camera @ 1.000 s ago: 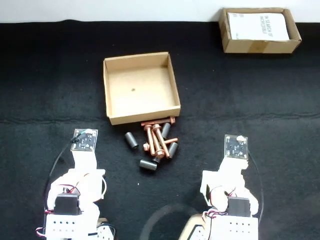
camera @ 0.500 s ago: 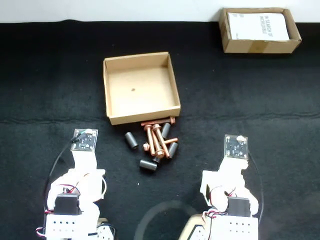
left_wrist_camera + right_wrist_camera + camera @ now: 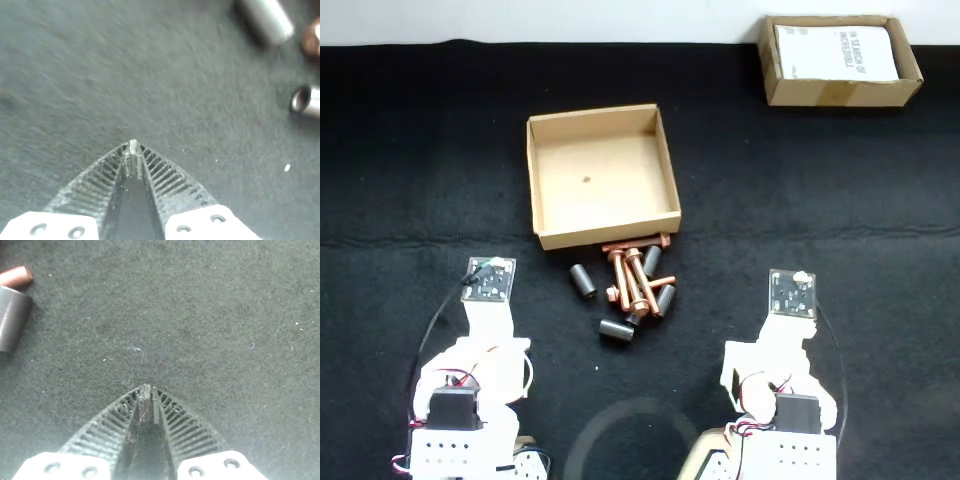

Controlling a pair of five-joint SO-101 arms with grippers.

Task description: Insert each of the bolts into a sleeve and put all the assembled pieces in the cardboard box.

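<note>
— Close in front of the left gripper (image 3: 133, 147), what can you see?
— Just black desk (image 3: 100, 75). That gripper is pressed together and holds nothing. The right gripper (image 3: 145, 389) is the same, pinched together over the desk.
— Where are the bits?
— A little ahead, between the two grippers. One sleeve (image 3: 307, 100) lies ahead of the left gripper, off toward the right one. Past it the bolts (image 3: 635, 275) lie in a heap, with more sleeves around them.
— And the cardboard box (image 3: 610, 232)?
— Farther on, just behind the heap. No finished pieces are in it.
— So which step is this?
— The very first, I think. No bolt sits in a sleeve yet. Next, a gripper needs to spread apart, go forward and pinch one bolt or sleeve.
</note>
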